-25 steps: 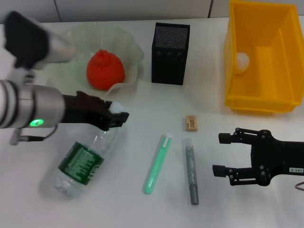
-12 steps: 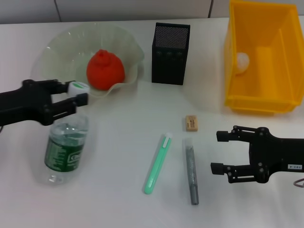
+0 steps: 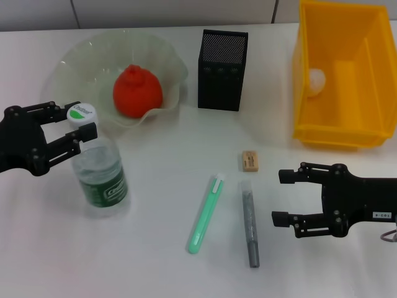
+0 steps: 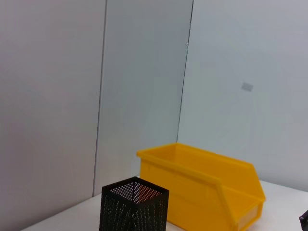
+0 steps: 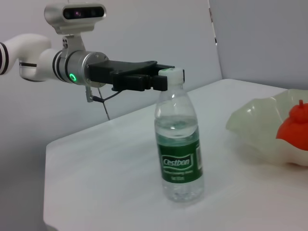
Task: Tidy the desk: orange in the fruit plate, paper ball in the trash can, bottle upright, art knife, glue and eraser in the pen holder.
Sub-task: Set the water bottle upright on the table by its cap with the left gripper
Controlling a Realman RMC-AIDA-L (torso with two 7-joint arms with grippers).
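Note:
The clear water bottle (image 3: 100, 171) with a green label stands upright on the table, left of centre. My left gripper (image 3: 77, 121) is shut on its white cap and neck; the right wrist view shows the bottle (image 5: 179, 159) and that gripper (image 5: 162, 80) too. The orange (image 3: 138, 91) lies in the clear fruit plate (image 3: 84, 56). The green art knife (image 3: 205, 214), grey glue stick (image 3: 250, 225) and eraser (image 3: 250, 160) lie on the table. The black mesh pen holder (image 3: 222, 62) stands at the back. The paper ball (image 3: 317, 79) lies in the yellow bin (image 3: 344, 127). My right gripper (image 3: 279, 197) is open, right of the glue stick.
The yellow bin fills the back right corner. The left wrist view shows the pen holder (image 4: 134, 204) and the bin (image 4: 207, 187) against a grey wall. The table top runs on below the bottle, knife and glue stick.
My left gripper has raised the bottle from lying to upright and drawn back to the left with it. My right gripper has shifted slightly left.

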